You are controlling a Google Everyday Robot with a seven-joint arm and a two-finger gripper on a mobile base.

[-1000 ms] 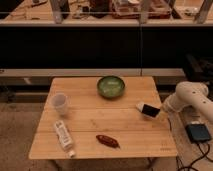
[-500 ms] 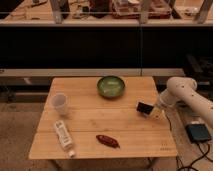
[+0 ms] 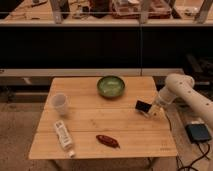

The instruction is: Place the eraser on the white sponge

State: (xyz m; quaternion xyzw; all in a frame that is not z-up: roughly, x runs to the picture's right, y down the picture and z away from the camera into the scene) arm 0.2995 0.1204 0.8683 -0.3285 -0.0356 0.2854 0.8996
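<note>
One eraser [image 3: 143, 106] touches the end effector [image 3: 149, 109], beside one white sponge [image 3: 156, 112]

Your gripper [image 3: 150, 109] sits at the table's [image 3: 85, 145] right edge, just beside the eraser [image 3: 143, 106]. Wide bare wood lies mid-table to pass over. The bowl [image 3: 111, 86] blocks the back, the cup [image 3: 60, 103] and bottle [image 3: 63, 135] the left, and the red object [image 3: 108, 141] the front.
</note>
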